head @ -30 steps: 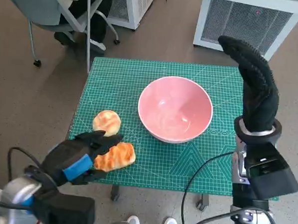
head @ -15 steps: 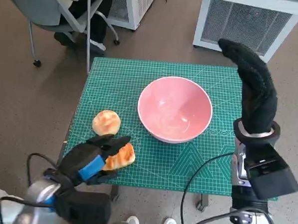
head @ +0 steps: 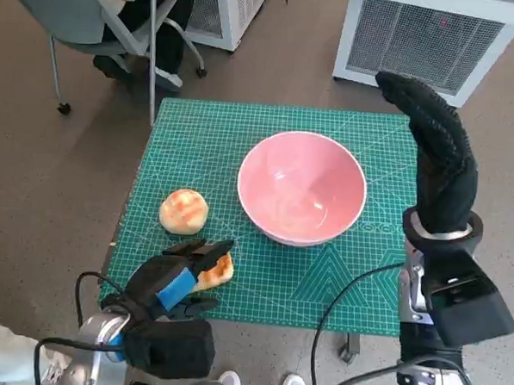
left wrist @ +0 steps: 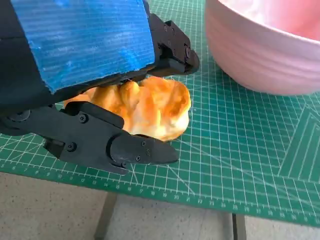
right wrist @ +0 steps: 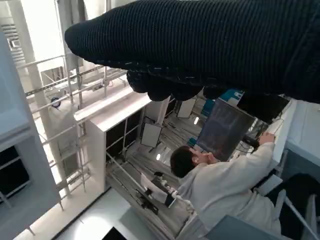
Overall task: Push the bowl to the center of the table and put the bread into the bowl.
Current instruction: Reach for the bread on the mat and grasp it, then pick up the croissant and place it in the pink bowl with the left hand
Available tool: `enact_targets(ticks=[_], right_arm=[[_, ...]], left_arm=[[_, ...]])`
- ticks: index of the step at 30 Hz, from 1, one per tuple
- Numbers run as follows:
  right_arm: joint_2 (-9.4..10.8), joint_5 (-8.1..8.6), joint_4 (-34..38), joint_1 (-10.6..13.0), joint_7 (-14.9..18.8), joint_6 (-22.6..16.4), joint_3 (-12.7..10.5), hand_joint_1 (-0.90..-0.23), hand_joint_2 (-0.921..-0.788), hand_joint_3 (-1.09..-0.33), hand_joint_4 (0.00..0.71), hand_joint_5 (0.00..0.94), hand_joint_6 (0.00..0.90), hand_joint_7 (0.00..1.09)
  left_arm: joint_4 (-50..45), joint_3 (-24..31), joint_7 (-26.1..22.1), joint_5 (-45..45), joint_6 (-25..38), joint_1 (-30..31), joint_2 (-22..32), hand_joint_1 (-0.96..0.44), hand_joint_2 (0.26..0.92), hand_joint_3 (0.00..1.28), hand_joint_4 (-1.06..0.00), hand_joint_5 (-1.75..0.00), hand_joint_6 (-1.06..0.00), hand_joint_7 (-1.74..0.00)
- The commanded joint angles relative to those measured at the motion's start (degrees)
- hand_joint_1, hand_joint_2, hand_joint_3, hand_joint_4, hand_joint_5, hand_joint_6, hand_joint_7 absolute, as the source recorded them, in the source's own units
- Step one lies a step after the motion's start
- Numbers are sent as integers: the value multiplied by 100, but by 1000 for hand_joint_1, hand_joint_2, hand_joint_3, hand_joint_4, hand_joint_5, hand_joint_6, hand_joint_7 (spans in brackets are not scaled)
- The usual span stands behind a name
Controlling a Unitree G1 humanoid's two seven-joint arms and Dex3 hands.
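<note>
Pink and empty, the bowl (head: 301,187) is seen near the middle of the green cutting mat (head: 208,138) that covers the surface, perhaps a little toward the robot's right; the push can be judged done or nearly so, though a small correction may be wanted. Nothing lies inside it, so the second half of the task is not yet done.

Two pieces of bread are present. A round bun (head: 184,211) rests on the mat, apart from the bowl and untouched. A longer golden piece of bread (left wrist: 145,106) lies near the edge of the surface closest to the robot, and the left hand (head: 173,279) is placed over it. In the left wrist view the black fingers (left wrist: 172,50) are seen curved above the bread, with the thumb low along its other side, so that the bread is bracketed; whether it is truly gripped or merely enclosed cannot be told, since it rests on the mat (no lift is visible).

The right hand (head: 438,150) is held upright beside the bowl's far-right side, its gloved fingers extended and holding nothing; no contact with the rim is visible.

What remains is judged to be a firm grasp, a lift, a carry to the bowl and a release inside it.
</note>
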Motion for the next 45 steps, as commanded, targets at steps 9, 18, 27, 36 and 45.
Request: enact_targets(ticks=[9, 18, 27, 36, 45], right_arm=[[39, 120, -81, 190, 77, 90, 52, -563, -921, -727, 309, 10, 7, 709], [39, 76, -85, 207, 59, 90, 68, -563, -921, -730, 313, 11, 2, 716], [42, 50, -86, 220, 62, 98, 85, -553, -921, -735, 312, 10, -1, 725], [52, 63, -119, 244, 66, 91, 94, -550, -921, -737, 312, 10, -1, 730], [31, 24, -188, 280, 49, 102, 82, -560, -921, -733, 313, 9, -1, 732]], left_arm=[[603, -63, 488, 58, -358, -27, 32, -81, 921, 43, -733, -383, -663, -116], [1070, -45, 952, 91, -875, -189, 117, 39, 921, 127, -641, -1268, -585, -925], [1345, 31, 1231, 39, -1240, -311, 148, 5, 920, 90, -684, -1231, -586, -1134], [895, 260, 1087, -57, -1180, -420, 126, 4, 920, 79, -694, -1234, -603, -1109], [-347, 688, 572, -270, -658, -767, -36, 5, 920, 77, -681, -1267, -626, -1065]])
